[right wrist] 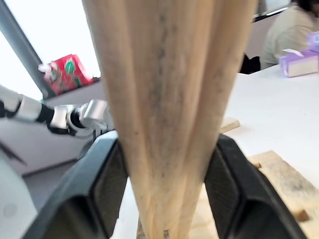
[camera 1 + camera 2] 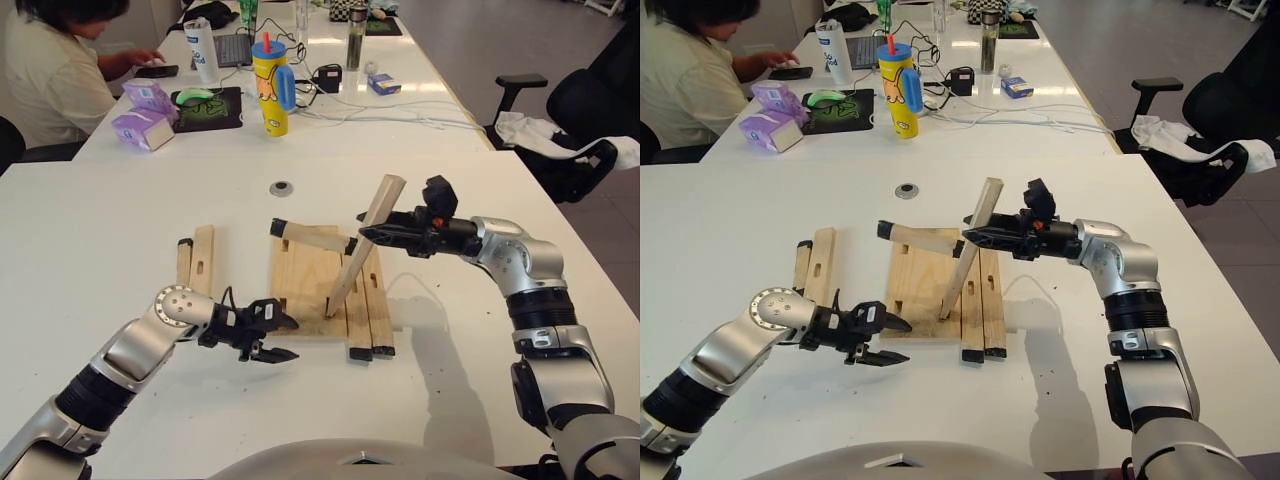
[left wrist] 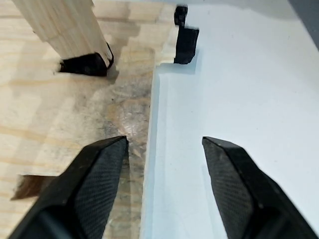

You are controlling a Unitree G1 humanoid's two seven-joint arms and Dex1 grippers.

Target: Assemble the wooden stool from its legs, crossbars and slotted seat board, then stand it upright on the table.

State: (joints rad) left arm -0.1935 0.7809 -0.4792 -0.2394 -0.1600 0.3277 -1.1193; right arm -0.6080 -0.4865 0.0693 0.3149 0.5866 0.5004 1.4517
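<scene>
The slotted seat board [image 2: 305,285] lies flat mid-table. My right gripper [image 2: 362,236] is shut on a wooden leg [image 2: 368,225] that leans steeply, its lower end resting on the board; in the right wrist view the leg [image 1: 164,99] stands between both fingers [image 1: 99,189]. A crossbar [image 2: 312,237] lies across the board's far part. More legs [image 2: 366,315] with black caps lie along its right side. A leg and a crossbar lie left of the board. My left gripper [image 2: 292,340] hangs open at the board's near left corner, over the board edge [image 3: 144,114], holding nothing.
A round cable grommet [image 2: 282,188] sits in the table beyond the board. The table behind carries a yellow cup [image 2: 270,90], tissue packs [image 2: 145,115] and cables. A black office chair [image 2: 585,130] stands at the right.
</scene>
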